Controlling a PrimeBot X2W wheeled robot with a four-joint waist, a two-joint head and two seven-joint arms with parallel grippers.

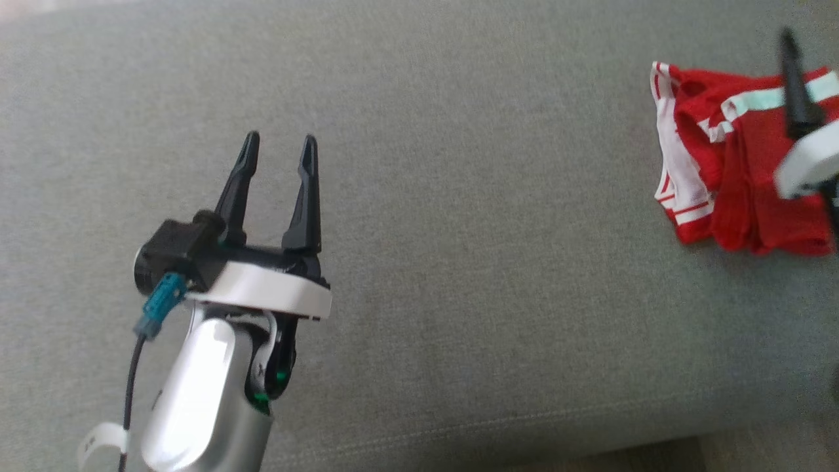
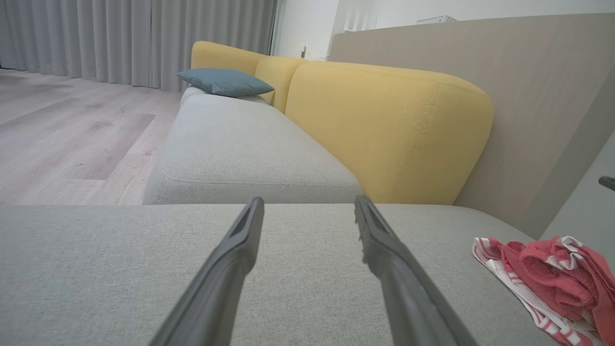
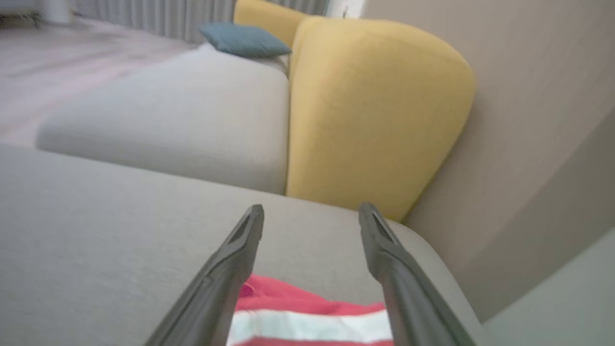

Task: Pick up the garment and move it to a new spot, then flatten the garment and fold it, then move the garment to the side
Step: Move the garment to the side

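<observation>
Gaping wide, right gripper (image 3: 311,206) holds nothing: both dark fingers are spread. The garment (image 1: 744,196) lies under and between them in the right wrist view, with no pinch on the cloth. Head view: one right finger, blurred, is over the garment's right part; can't tell if it touches the fabric. Left gripper (image 1: 280,139) is also fully spread and empty, above bare grey seat cushion (image 1: 459,275), well apart from the garment.

Garment: red fabric, bunched and creased. A white band with thin red stripes runs along its left edge, folded so the pale side shows. A pale mint-white stripe crosses the top. It sits at the robot's right end of the cushion, near the head view's right edge. Left wrist view has it low right, crumpled in soft ridges.

Beyond: yellow backrest (image 2: 384,129), second grey seat with a blue pillow (image 2: 225,81), beige wall panel (image 2: 528,86), pale wood floor (image 2: 62,134), grey curtains (image 2: 120,38).
</observation>
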